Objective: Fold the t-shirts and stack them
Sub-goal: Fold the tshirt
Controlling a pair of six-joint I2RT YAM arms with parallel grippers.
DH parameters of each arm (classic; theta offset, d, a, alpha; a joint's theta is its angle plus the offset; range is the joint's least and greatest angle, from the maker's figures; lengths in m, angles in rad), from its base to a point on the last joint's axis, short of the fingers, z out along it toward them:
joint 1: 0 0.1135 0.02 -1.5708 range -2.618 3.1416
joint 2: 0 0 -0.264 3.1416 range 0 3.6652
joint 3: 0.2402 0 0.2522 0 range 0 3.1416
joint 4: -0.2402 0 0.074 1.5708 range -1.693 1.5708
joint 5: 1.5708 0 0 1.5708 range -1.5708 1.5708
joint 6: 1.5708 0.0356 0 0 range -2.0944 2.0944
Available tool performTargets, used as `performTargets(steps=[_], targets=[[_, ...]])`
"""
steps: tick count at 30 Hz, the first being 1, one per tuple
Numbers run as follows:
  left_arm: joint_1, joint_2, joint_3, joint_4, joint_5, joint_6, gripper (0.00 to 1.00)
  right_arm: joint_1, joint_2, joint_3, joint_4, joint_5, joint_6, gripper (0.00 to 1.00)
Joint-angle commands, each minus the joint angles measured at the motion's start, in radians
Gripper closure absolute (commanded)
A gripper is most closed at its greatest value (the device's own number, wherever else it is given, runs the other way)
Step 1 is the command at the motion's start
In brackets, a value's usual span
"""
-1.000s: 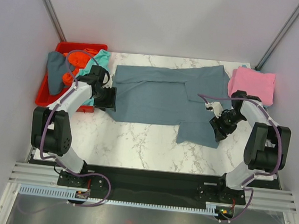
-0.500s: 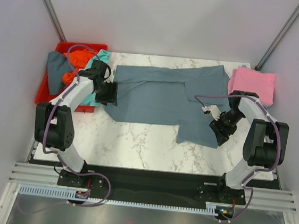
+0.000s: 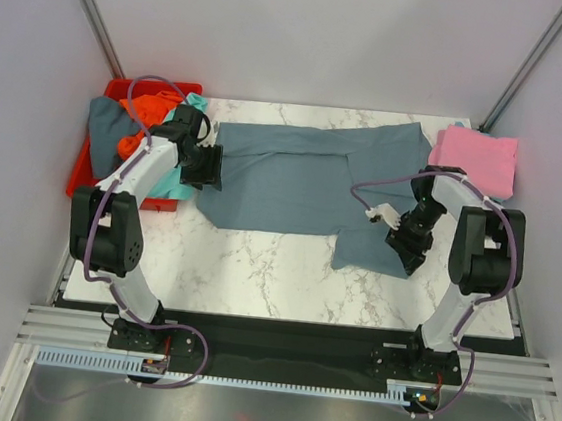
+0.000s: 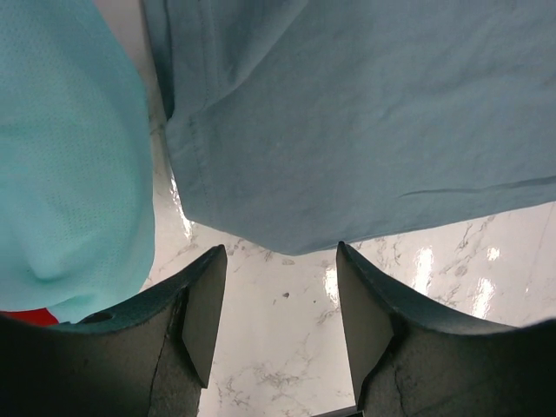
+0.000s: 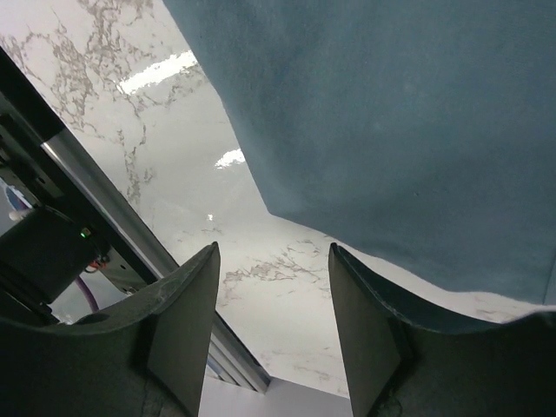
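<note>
Both stand wide, nothing held: I see the left gripper point(image 4: 280, 261) toward the table's point(image 3: 255, 268) left edge at the grey shirt point(image 3: 294, 182), right gripper point(image 5: 272, 252) at its near-right corner.

A white marble-patterned table point(image 3: 274, 280) stands between plain pale walls point(image 3: 310, 33). Two slanted metal poles point(image 3: 91, 10) rise at its far corners. Aluminium rails point(image 3: 286, 350) border the near edge. Light reflects off the tabletop.
</note>
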Motion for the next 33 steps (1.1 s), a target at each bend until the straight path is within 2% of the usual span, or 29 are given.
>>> performTargets(steps=[1, 11, 14, 15, 16, 19, 20, 26, 29, 33], targets=[[0.005, 0.007, 0.048, -0.002, -0.038, 0.001, 0.39, 0.034, 0.015, -0.027, -0.017, 0.039, -0.097, 0.39], [-0.002, 0.004, 0.051, 0.007, -0.081, 0.021, 0.39, 0.085, -0.026, -0.171, 0.224, 0.053, -0.076, 0.4], [-0.005, 0.001, 0.053, 0.007, -0.086, 0.025, 0.39, 0.09, -0.043, -0.211, 0.301, 0.056, -0.057, 0.44], [-0.005, 0.001, 0.051, 0.007, -0.086, 0.025, 0.39, 0.09, -0.049, -0.228, 0.331, 0.063, -0.045, 0.49], [-0.005, 0.001, 0.051, 0.007, -0.086, 0.025, 0.39, 0.093, -0.052, -0.235, 0.344, 0.066, -0.042, 0.67], [-0.006, 0.002, 0.047, 0.008, -0.085, 0.025, 0.39, 0.093, -0.075, -0.261, 0.394, 0.076, -0.007, 0.95], [-0.006, 0.002, 0.047, 0.01, -0.085, 0.023, 0.39, 0.093, -0.084, -0.266, 0.402, 0.076, -0.004, 0.98], [-0.006, -0.006, 0.041, 0.016, -0.081, 0.021, 0.39, 0.093, -0.211, -0.223, 0.382, 0.095, 0.02, 1.0], [-0.006, -0.009, 0.033, 0.025, -0.072, 0.018, 0.39, 0.093, -0.294, -0.115, 0.356, 0.111, 0.01, 1.0], [-0.006, -0.01, 0.022, 0.036, -0.069, 0.021, 0.39, 0.085, -0.287, 0.033, 0.351, 0.105, 0.032, 1.0]])
